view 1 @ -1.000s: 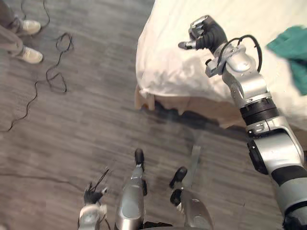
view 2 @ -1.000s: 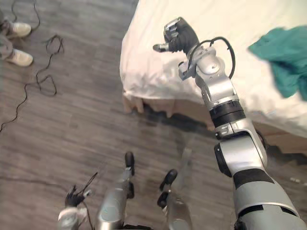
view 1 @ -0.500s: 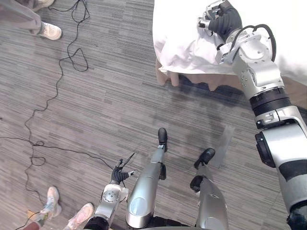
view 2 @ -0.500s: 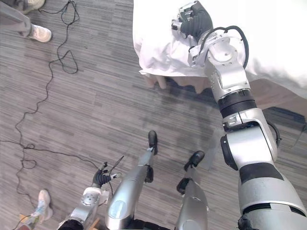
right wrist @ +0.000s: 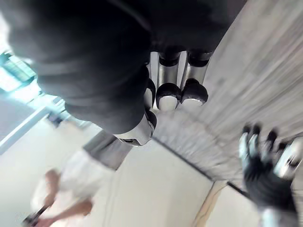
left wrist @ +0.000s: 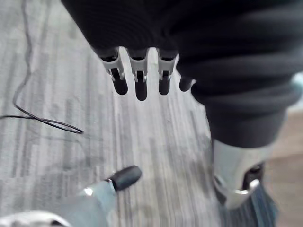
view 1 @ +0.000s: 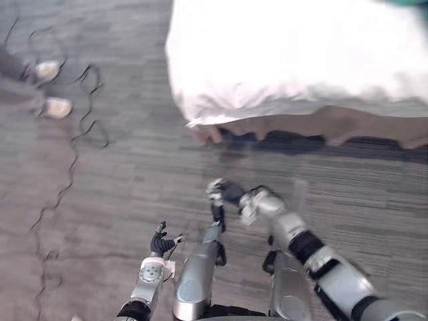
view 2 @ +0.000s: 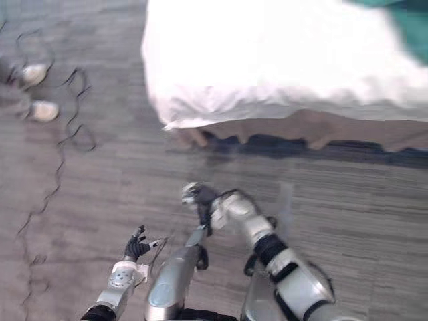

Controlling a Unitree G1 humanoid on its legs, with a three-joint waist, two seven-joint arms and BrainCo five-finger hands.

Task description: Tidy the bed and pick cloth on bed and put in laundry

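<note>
No legible text or labels.

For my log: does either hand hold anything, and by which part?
Nothing is held: the left hand is open, the right hand curled but empty.

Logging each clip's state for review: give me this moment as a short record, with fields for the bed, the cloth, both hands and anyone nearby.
bed: white sheet, ahead of the robot across the grey floor
cloth: teal cloth lies on the bed toward its right, touched by neither hand
right hand: low over the floor, short of the bed
left hand: low at the robot's left side, open, empty
person: pale shoes on the floor, far left
</note>
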